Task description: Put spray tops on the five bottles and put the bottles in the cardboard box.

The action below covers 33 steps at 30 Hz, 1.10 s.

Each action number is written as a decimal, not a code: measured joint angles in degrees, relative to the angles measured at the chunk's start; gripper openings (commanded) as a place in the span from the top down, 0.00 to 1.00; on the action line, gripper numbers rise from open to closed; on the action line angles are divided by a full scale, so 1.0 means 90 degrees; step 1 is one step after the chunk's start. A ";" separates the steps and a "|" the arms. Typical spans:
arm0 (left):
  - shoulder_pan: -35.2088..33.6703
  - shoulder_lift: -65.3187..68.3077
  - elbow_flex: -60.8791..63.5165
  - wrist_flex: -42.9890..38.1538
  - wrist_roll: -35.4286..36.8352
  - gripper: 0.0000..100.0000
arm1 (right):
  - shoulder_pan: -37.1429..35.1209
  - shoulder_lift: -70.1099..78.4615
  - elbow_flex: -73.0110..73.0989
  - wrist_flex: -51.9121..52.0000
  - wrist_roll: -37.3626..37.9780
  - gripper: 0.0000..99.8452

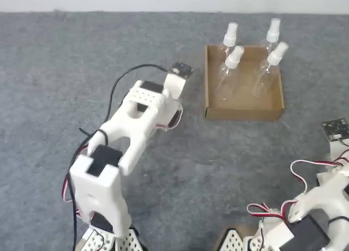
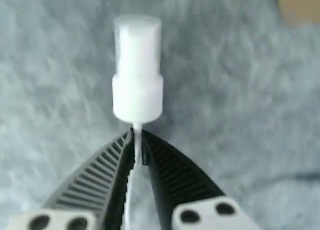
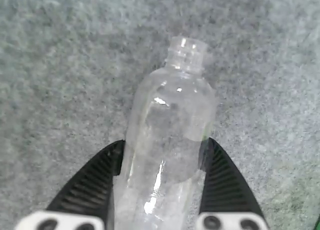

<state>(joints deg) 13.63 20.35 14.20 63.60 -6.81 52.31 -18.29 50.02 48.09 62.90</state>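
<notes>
My left gripper (image 2: 136, 136) is shut on the thin dip tube of a white spray top (image 2: 137, 75), which it holds above the grey carpet. In the high view the left arm (image 1: 139, 117) stretches toward the cardboard box (image 1: 244, 112). My right gripper (image 3: 164, 146) is shut on a clear bottle (image 3: 170, 125) whose threaded neck (image 3: 186, 52) is bare; a black finger (image 3: 112, 162) presses on each side of its body. The right arm (image 1: 322, 199) sits at the near right corner. Several bottles with spray tops (image 1: 234, 57) stand in the box.
Grey carpet (image 1: 65, 71) covers the whole table. The box stands at the far right, just beyond the left arm's wrist. Red and white cables (image 1: 305, 166) loop over the right arm. A pale wall runs along the far edge.
</notes>
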 measured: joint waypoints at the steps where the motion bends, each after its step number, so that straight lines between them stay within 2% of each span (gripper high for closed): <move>1: 0.0000 -0.0234 0.0332 -0.0068 -0.0049 0.99 | 0.0000 0.0000 0.0000 -0.0059 0.0000 0.93; 8: -0.0234 -0.2471 0.2755 -0.0342 -0.0586 0.99 | -0.0234 0.0000 0.0000 -0.0371 0.0000 0.93; 14: -0.0801 -0.3849 0.3897 -0.0186 -0.1084 0.99 | -0.0479 0.0000 0.0000 -0.0371 -0.0020 0.93; 19: -0.1231 -0.4777 0.4650 -0.0186 -0.1495 0.99 | -0.0723 0.0000 0.0000 -0.0371 -0.0576 0.93; 25: -0.1436 -0.5617 0.4552 -0.0107 -0.1592 0.90 | -0.0977 0.0000 0.0000 -0.0371 -0.1182 0.93; 29: -0.1211 -0.5548 0.3546 0.0430 -0.1582 0.89 | -0.1084 0.0000 0.0000 -0.0371 -0.1455 0.92; 33: -0.0801 -0.4737 0.2315 0.0860 -0.1446 0.89 | -0.1094 0.0000 0.0000 -0.0371 -0.1485 0.82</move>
<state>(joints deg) 6.42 -22.29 35.03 71.34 -19.82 42.46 -18.29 50.02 44.75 49.54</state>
